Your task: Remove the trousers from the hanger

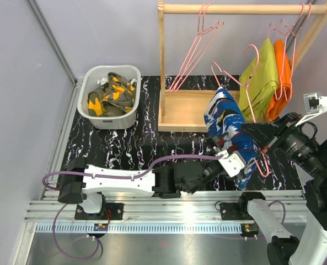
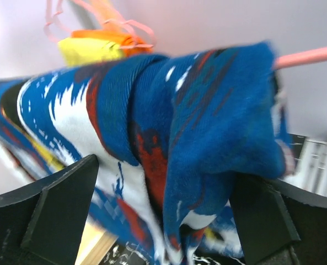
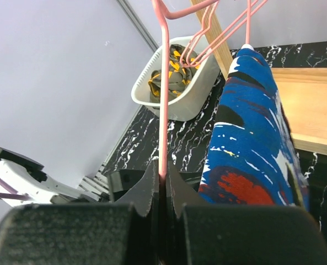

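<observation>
Blue trousers [image 1: 225, 118] with white and red print hang draped over a pink hanger [image 1: 246, 88] in front of the wooden rack. My right gripper [image 3: 163, 179] is shut on the hanger's wire, and the same trousers [image 3: 254, 138] hang just beside it. The left gripper [image 2: 163, 212] is open, with its black fingers [image 2: 55, 212] on either side of the trousers' [image 2: 196, 127] lower folds. From above, this left gripper [image 1: 232, 150] sits against the cloth and the right gripper [image 1: 261, 148] beside it. Olive camouflage trousers [image 1: 111, 95] with orange patches lie in a white basket [image 1: 100, 118].
The wooden rack [image 1: 185, 116] stands at the back with bare pink hangers [image 1: 193, 49] on its rail. A lime-green garment [image 1: 262, 77] and an orange one [image 1: 282, 83] hang at its right end. The basket [image 3: 193, 105] also shows beyond the hanger wire. The mat [image 1: 130, 146] is black marbled.
</observation>
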Tool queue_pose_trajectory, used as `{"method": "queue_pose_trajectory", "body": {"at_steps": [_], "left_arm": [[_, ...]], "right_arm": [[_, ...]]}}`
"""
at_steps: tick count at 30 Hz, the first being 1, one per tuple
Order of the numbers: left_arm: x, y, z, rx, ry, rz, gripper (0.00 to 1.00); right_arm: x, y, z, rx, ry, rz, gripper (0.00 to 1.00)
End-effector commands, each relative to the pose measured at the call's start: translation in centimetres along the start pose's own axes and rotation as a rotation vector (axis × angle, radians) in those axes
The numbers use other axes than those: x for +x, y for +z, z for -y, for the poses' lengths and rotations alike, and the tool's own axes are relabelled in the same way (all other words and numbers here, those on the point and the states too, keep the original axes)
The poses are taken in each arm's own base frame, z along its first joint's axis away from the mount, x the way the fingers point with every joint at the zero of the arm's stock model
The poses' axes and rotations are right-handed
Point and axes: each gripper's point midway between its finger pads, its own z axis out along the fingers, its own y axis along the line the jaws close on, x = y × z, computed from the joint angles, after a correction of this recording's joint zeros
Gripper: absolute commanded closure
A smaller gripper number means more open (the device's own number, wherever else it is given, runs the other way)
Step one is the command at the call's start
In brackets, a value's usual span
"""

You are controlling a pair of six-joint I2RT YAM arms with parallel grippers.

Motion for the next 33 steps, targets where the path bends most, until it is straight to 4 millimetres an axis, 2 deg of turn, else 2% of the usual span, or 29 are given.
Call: {"method": "queue_pose_trajectory", "body": {"at_steps": [1,5,6,9,10,12,13,15,16,17,22,23,26,27,32,33], "left_arm": [[-2.1,0.1,-4.3,-0.226,-0.063,0.051,0.06],[-2.2,-0.2,-5.7,-0.318,-0.081,0.065,0.06],[-2.1,-0.2,-5.9,-0.330,-0.081,0.061,0.03],[-2.9,0.0,-5.7,-0.317,-0.094,0.090,0.05],[-3.0,0.1,-5.6,-0.309,-0.096,0.097,0.20],[-3.3,0.3,-5.5,-0.307,-0.107,0.108,0.36],[-3.7,0.4,-5.5,-0.305,-0.112,0.113,0.50],[-3.9,0.5,-5.7,-0.312,-0.111,0.114,0.66],[-4.2,0.4,-5.9,-0.319,-0.107,0.114,0.87],[-4.7,0.2,-6.3,-0.326,-0.109,0.114,0.99],[-6.6,-2.1,-9.4,-0.410,-0.153,0.106,1.00],[-7.6,-3.1,-10.6,-0.430,-0.178,0.122,1.00],[-8.6,-4.9,-12.5,-0.484,-0.218,0.122,1.00],[-9.4,-6.1,-13.8,-0.512,-0.246,0.134,1.00],[-11.7,-8.8,-16.3,-0.536,-0.327,0.188,1.00],[-12.1,-9.2,-16.6,-0.537,-0.334,0.197,1.00]], "right_arm": [[-3.7,-1.6,-4.7,-0.173,-0.115,0.160,1.00],[-3.6,-2.1,-5.5,-0.205,-0.113,0.162,1.00],[-3.5,-2.1,-5.6,-0.212,-0.105,0.158,1.00],[-3.3,-2.3,-6.1,-0.235,-0.100,0.155,1.00],[-3.3,-2.3,-6.1,-0.239,-0.099,0.155,1.00],[-3.1,-2.3,-5.9,-0.232,-0.101,0.155,1.00],[-3.0,-2.3,-5.7,-0.223,-0.097,0.151,1.00],[-2.8,-2.2,-5.4,-0.216,-0.102,0.148,1.00],[-2.7,-2.1,-5.2,-0.207,-0.102,0.148,1.00],[-2.5,-2.1,-4.9,-0.194,-0.102,0.146,1.00],[-1.3,-0.3,-0.5,-0.046,-0.092,0.127,1.00],[-1.0,0.0,0.1,-0.031,-0.087,0.125,1.00],[0.2,1.0,2.2,0.017,-0.060,0.109,1.00],[0.8,1.4,3.2,0.044,-0.045,0.097,1.00],[2.6,2.6,4.7,0.044,0.003,0.064,1.00],[3.7,3.0,5.1,0.040,0.026,0.040,1.00]]}}
